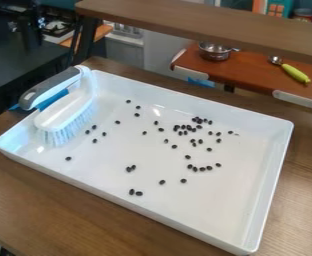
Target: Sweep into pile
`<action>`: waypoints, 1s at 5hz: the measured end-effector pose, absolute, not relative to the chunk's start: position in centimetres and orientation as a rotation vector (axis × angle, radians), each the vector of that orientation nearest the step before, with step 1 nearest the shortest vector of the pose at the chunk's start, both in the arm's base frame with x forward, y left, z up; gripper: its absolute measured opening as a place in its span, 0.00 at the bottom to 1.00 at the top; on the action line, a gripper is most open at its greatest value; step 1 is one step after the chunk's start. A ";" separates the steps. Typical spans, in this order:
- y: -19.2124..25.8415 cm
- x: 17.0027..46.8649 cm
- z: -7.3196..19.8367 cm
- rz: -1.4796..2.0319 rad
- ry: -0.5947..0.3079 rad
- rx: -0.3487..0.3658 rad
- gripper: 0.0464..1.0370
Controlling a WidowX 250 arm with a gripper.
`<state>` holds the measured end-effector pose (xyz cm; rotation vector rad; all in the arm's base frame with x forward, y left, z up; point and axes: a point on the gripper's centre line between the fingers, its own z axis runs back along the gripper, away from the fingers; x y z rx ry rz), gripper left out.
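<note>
Brown wooden tabletop (58, 205) carries a white rectangular tray (242, 205), over whose floor small dark pieces (162, 182) are scattered, most densely right of the middle, with a few strays towards the left and the near side. A white brush (65, 112) with a grey-and-blue handle sits at the tray's left end, bristles down inside; the hand's opening, and whether it has hold of anything, cannot be told. Beyond, a metal pot (215, 52) stands on a red-brown surface (249, 75).
</note>
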<state>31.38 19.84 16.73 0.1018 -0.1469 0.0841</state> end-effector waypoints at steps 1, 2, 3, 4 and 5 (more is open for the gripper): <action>19.8 31.4 15.5 0.085 -0.120 0.078 0.96; 19.2 31.7 15.0 0.048 -0.120 0.033 0.96; 18.7 31.8 14.8 0.015 -0.125 -0.006 0.96; 19.2 31.8 14.5 0.015 -0.123 -0.025 0.96; 19.3 32.1 14.2 0.014 -0.116 -0.037 0.96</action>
